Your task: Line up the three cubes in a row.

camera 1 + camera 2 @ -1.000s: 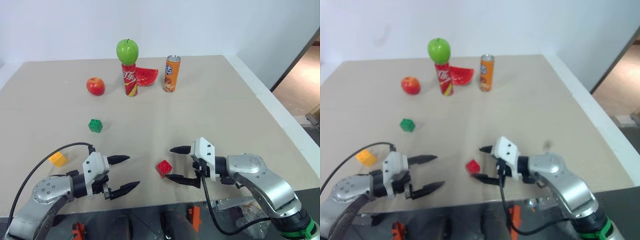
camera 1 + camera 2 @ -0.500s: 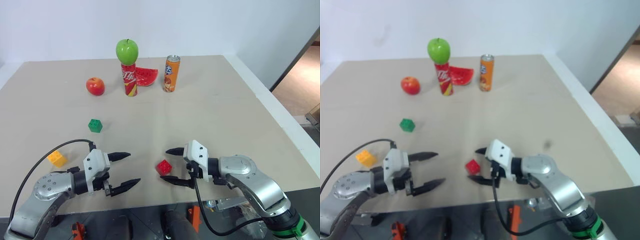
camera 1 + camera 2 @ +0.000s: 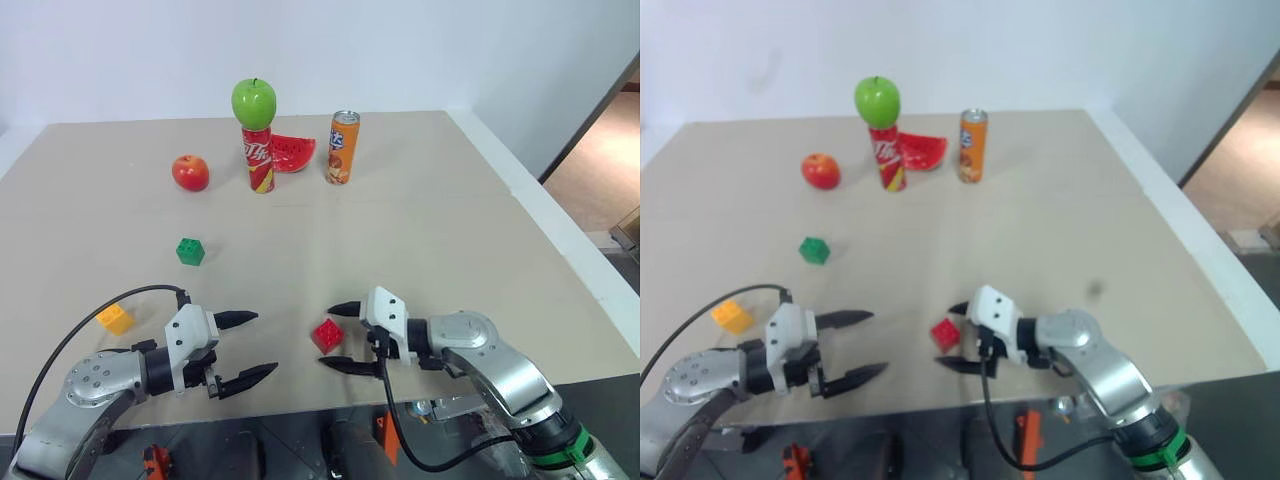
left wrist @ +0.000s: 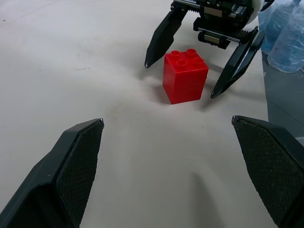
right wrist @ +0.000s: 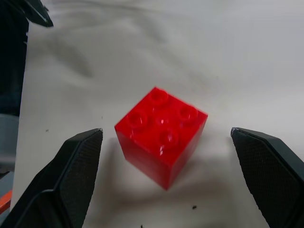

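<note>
The red cube sits studs-up near the table's front edge. My right gripper is open and points left, with one fingertip on each side of the cube and a gap to both. My left gripper is open and empty a short way left of the cube, pointing at it. In the right wrist view the red cube lies between the wide-spread fingers. The green cube rests further back on the left. The yellow-orange cube lies at the front left, beside my left arm's cable.
At the back stand a red apple, a red can with a green apple on top, a watermelon slice and an orange can. The beige table ends just under my grippers.
My right gripper has moved left and down, so its open fingers now stand on either side of the red cube. The left gripper and the cubes have stayed put.
</note>
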